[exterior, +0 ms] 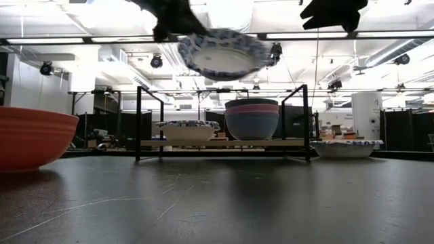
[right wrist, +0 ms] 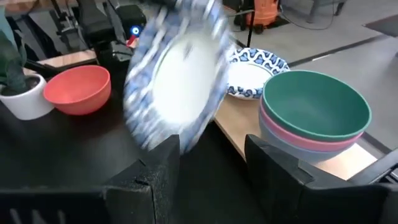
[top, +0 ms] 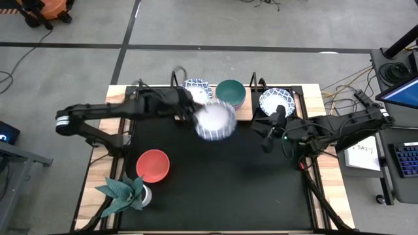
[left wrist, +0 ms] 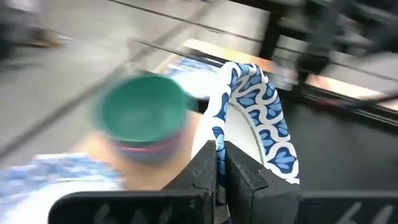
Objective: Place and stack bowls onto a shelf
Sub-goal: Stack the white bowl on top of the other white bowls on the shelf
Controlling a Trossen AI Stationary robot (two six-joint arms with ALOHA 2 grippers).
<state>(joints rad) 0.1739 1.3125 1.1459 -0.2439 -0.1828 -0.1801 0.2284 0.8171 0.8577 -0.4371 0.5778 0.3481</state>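
Note:
My left gripper (top: 193, 108) is shut on a white bowl with a blue-and-white pattern (top: 215, 121), held high above the table (exterior: 224, 54) in front of the shelf (top: 245, 115). On the shelf board (exterior: 298, 143) rest another patterned bowl (exterior: 188, 130) and a stack with the green bowl on top (top: 230, 93). A patterned bowl (exterior: 346, 148) sits on the table right of the shelf. The red bowl (top: 153, 165) sits at the near left. My right gripper (top: 271, 130) hovers open and empty at the right (right wrist: 211, 168). My left gripper pinches the patterned bowl's rim (left wrist: 219, 142) between its two fingers, one finger inside the bowl and one outside. The fingers come from the table's left. The bowl is lifted clear and tilted, its hollow facing partly toward the right arm.
A green star-shaped plant in a white pot (top: 124, 192) stands at the near left corner, beside the red bowl. The black tabletop's middle and near right (top: 248, 189) hold no objects. The shelf's thin black uprights (exterior: 138, 122) rise at its ends.

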